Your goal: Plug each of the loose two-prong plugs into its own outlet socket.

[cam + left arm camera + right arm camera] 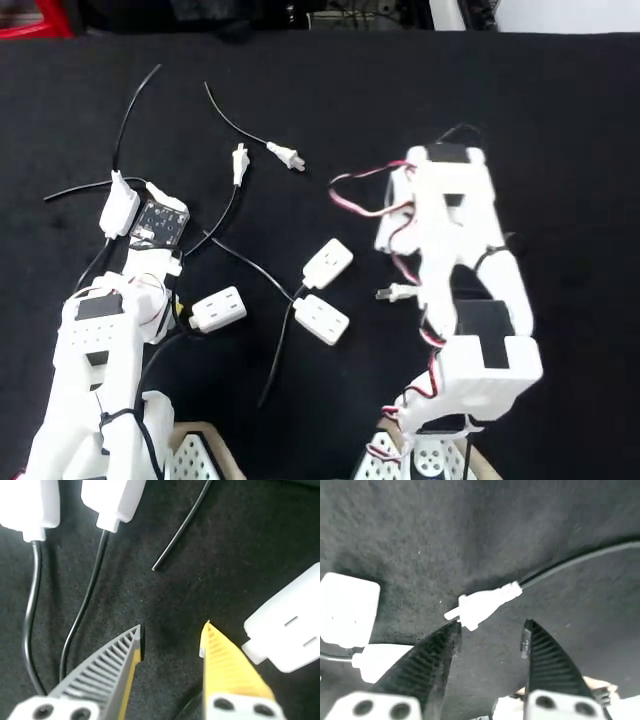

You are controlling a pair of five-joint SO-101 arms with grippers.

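Observation:
Three white outlet sockets lie mid-table: one point(218, 308) by the left arm, two more point(328, 262) point(322, 318) further right. Two loose two-prong plugs point(239, 160) point(287, 156) lie at the back on black cords. A third plug point(393, 293) rests beside the right arm. My right gripper point(490, 627) is open just above the cloth, with that plug point(482, 605) lying just past its fingertips, close to one finger. My left gripper point(172, 630) is open over bare cloth. One socket point(287, 625) is beside its yellow finger, and two sockets point(30, 502) point(112, 497) lie farther off.
Black cords point(245, 262) loop across the black cloth between the sockets and plugs. A cut cord end point(154, 568) lies ahead of the left gripper. The right arm point(455, 250) stretches over the table's right middle, and the left arm point(95, 350) stands at the front left.

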